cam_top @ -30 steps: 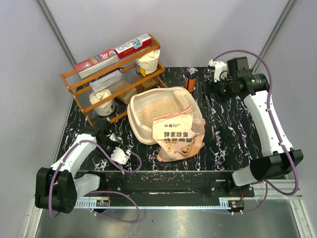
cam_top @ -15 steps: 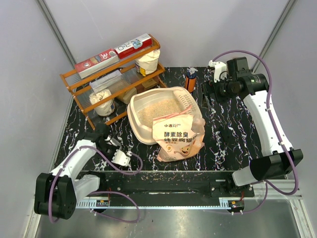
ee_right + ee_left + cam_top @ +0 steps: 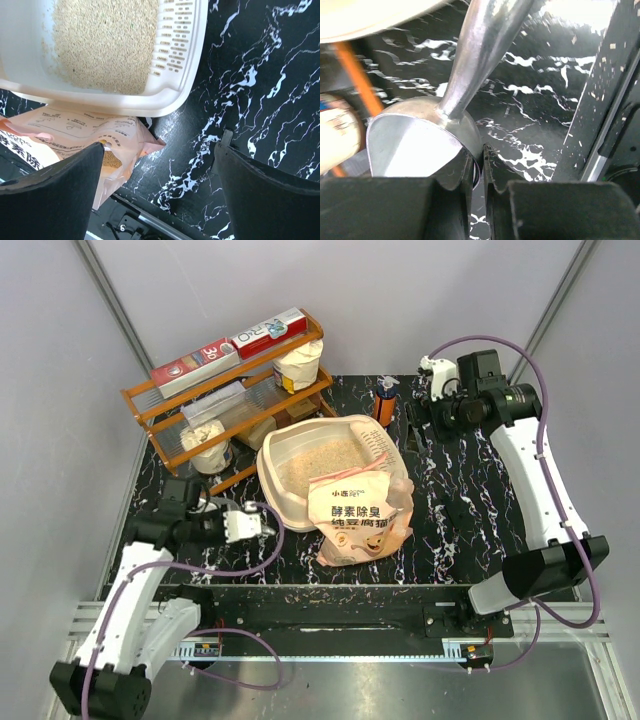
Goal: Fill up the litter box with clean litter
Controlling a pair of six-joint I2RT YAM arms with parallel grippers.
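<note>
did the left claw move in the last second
Yes. In the top view the left claw, shut on a metal scoop, has moved away from the near rail, toward the orange rack.

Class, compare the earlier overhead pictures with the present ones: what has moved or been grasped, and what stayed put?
The left gripper moved away from the arm bases toward the cream plastic litter box and closed, apparently pinching the silver metal scoop. The open right gripper barely shifted. Litter box and peach-orange litter bag stayed put.

Left arm (image 3: 122, 592) and right arm (image 3: 536, 476) are twins tbh, white shells with chunky black joints and bases, plus purple cables (image 3: 478, 342) looping off each one.
</note>
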